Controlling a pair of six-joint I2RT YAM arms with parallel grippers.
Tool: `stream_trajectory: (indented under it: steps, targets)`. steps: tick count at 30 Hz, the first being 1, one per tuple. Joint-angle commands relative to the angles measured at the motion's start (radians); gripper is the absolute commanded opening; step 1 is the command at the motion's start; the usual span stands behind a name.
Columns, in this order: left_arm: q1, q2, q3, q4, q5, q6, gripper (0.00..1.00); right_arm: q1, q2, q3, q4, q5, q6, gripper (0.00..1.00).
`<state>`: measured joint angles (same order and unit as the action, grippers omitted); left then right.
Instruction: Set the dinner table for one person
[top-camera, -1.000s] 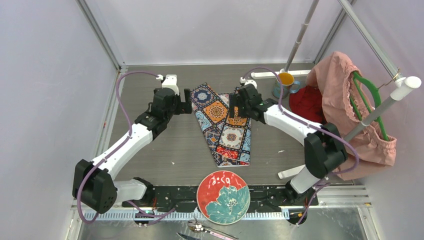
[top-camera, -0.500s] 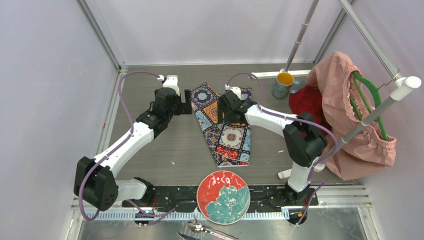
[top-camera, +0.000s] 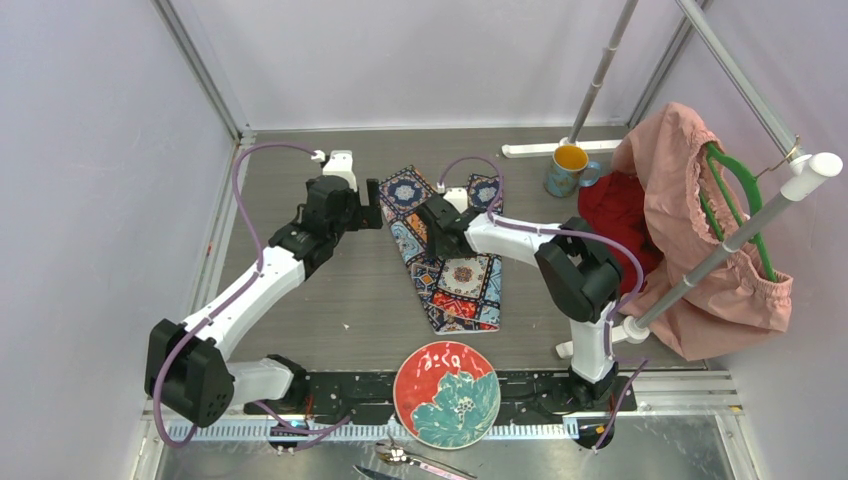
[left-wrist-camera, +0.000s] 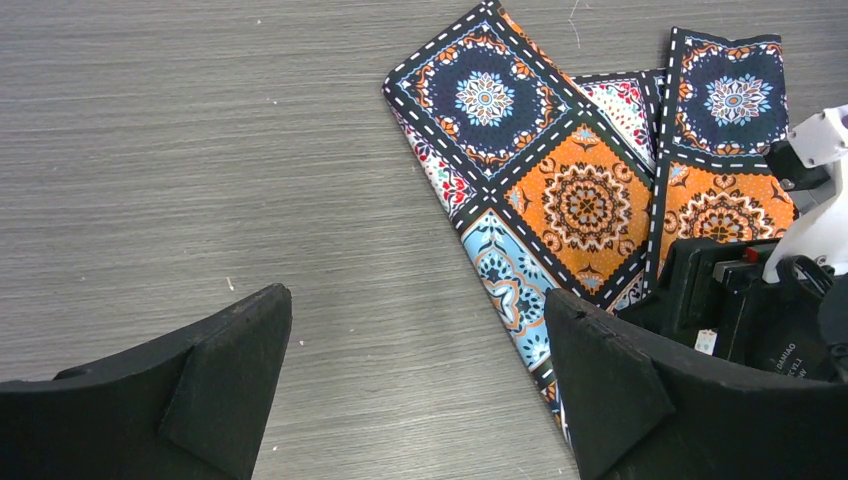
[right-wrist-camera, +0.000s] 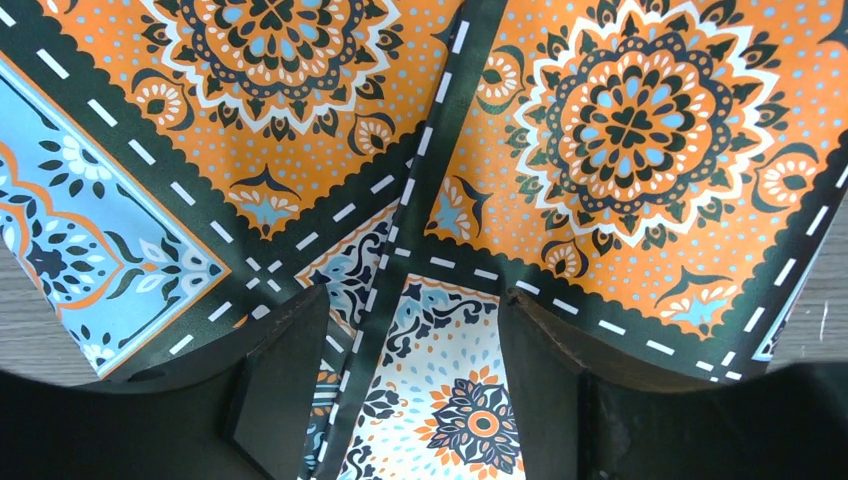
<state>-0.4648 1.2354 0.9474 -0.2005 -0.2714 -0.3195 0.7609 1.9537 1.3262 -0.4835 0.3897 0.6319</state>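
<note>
Your right gripper (right-wrist-camera: 415, 295) has swung leftward onto the patterned mat (top-camera: 462, 280); its jaws stand half apart astride a fold, clamping nothing. Your left gripper (left-wrist-camera: 417, 295) hovers wide open and empty beside the mat, above the dinner table (top-camera: 370, 290) that underlies everything.

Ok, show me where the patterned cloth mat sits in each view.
Top external: cloth mat in the centre of the picture.
Left wrist: cloth mat at upper right.
Right wrist: cloth mat fills most of the frame.
Shared landmark: its two orange medallion tiles.
</note>
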Motion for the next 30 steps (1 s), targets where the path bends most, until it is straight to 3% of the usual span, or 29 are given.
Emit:
stream_trajectory:
  steps: [1, 5, 16, 24, 26, 30]
  targets:
    - [0.000, -0.030, 0.039, 0.003, -0.019, -0.011, 0.98, 0.004, -0.001, 0.033, -0.032, 0.060, 0.075, 0.66]
    - [0.000, -0.028, 0.043, 0.004, -0.013, -0.014, 0.97, 0.005, 0.004, 0.045, -0.071, 0.093, 0.093, 0.56]
    - [0.000, 0.033, 0.073, -0.014, 0.042, -0.058, 0.96, 0.005, 0.007, 0.062, -0.152, 0.154, 0.121, 0.52]
    - [0.000, 0.049, 0.097, -0.058, 0.016, -0.059, 0.95, 0.006, 0.043, 0.043, -0.179, 0.151, 0.138, 0.11]
    - [0.000, 0.042, 0.095, -0.056, 0.016, -0.059, 0.95, 0.005, 0.052, 0.038, -0.193, 0.163, 0.148, 0.05]
    - [0.000, 0.036, 0.093, -0.053, 0.012, -0.058, 0.95, 0.005, 0.043, 0.022, -0.237, 0.225, 0.164, 0.02]
